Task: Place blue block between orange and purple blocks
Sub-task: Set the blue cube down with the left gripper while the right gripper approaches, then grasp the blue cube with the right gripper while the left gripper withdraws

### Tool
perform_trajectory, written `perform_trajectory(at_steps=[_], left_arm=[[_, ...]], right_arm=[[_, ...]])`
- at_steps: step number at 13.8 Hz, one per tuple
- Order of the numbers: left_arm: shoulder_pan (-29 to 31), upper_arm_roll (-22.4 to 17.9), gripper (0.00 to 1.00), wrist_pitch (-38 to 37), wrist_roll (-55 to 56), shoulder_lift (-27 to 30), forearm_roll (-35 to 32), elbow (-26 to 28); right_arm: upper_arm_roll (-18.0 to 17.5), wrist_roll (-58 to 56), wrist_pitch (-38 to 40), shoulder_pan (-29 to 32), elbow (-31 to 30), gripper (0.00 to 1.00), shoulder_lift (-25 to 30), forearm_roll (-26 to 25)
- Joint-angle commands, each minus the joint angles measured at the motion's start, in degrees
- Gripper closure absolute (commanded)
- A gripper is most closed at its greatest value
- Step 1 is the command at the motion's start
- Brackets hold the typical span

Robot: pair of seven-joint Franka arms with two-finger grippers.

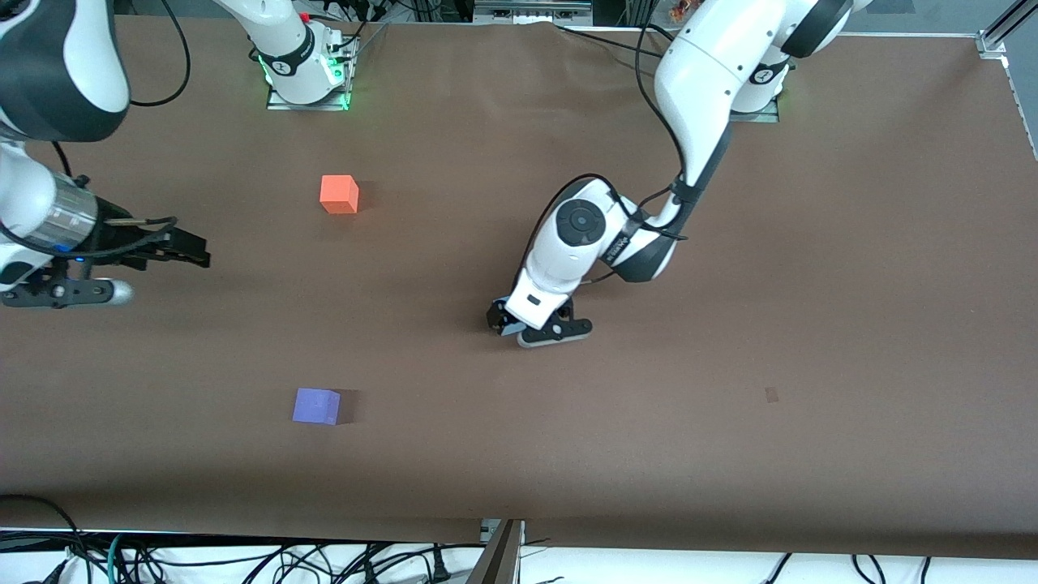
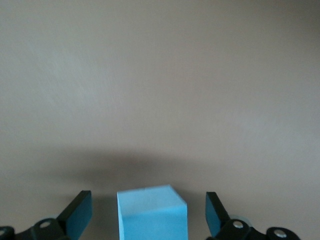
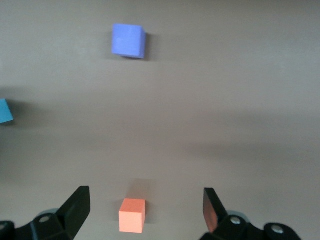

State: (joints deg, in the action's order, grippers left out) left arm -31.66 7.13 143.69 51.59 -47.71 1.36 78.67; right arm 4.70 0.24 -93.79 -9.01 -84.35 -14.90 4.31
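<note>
Brown paper covers the desk [image 1: 811, 284], the biggest thing in sight, and everything below is placed against the orange block [image 1: 339, 195] that sits on it.

Of the two arms, the left one reaches down from its base to a spot well apart from the orange block, toward the left arm's end of the desk and nearer the front camera. Its left gripper [image 1: 527, 324] is still above the surface with its fingers spread wide, and the blue block [image 2: 151, 212] stands on the desk below them, clear of both fingers [image 2: 77, 212], so nothing is gripped. The right gripper [image 1: 174, 247] hangs above the desk toward the right arm's end from the orange block, fingers also spread and empty; that arm is moving.

The purple block [image 1: 316, 405] lies nearer the front camera than the orange block, almost straight in line with it, with bare desk between them. The blue block is not in that gap; it sits well off the line, toward the left arm's end.

Risks, as I judge them: if the blue block stays where it is, the task is not done. A closing finger meeting one face first could push or turn the cube. Carrying it low toward the gap could knock either neighbour out of line.
</note>
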Motion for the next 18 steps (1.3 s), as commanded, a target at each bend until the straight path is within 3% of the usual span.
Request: perform_trajectory(at_steps=[1, 5, 8, 10, 12, 14, 18], left_arm=[[4.74, 0.52, 0.0, -3.76, -0.44, 5.51, 0.75, 1.65], [12.04, 0.61, 0.0, -21.82, -7.17, 17.7, 0.66, 4.9], [18.8, 0.61, 0.0, -38.87, -17.99, 27.46, 0.75, 5.96], [23.98, 0.61, 0.0, -45.67, -25.45, 35.54, 0.75, 9.54], [30.83, 0.61, 0.0, -46.75, -33.97, 45.11, 0.75, 17.96], [37.16, 0.61, 0.0, -46.4, -41.11, 51.02, 0.58, 24.57], [42.72, 0.61, 0.0, -41.92, -47.02, 52.72, -1.62, 27.85]], right_arm=[[0.13, 2.64, -0.69, -5.29, 1.2, 0.0, -3.29, 0.44], [0.13, 15.64, -8.93, -13.73, 1.65, 0.0, -7.33, 1.23], [0.13, 17.16, -15.35, -20.59, 1.64, 0.0, -11.28, 1.23], [0.13, 17.25, -20.7, -24.28, 1.56, 0.0, -13.92, 1.23], [0.13, 17.33, -26.59, -26.31, 1.56, 0.0, -16.9, 1.32], [0.13, 17.33, -31.08, -28.51, 1.56, 0.0, -19.54, 1.41], [0.13, 17.25, -40.57, -32.37, 1.56, 0.0, -25.17, 1.32]])
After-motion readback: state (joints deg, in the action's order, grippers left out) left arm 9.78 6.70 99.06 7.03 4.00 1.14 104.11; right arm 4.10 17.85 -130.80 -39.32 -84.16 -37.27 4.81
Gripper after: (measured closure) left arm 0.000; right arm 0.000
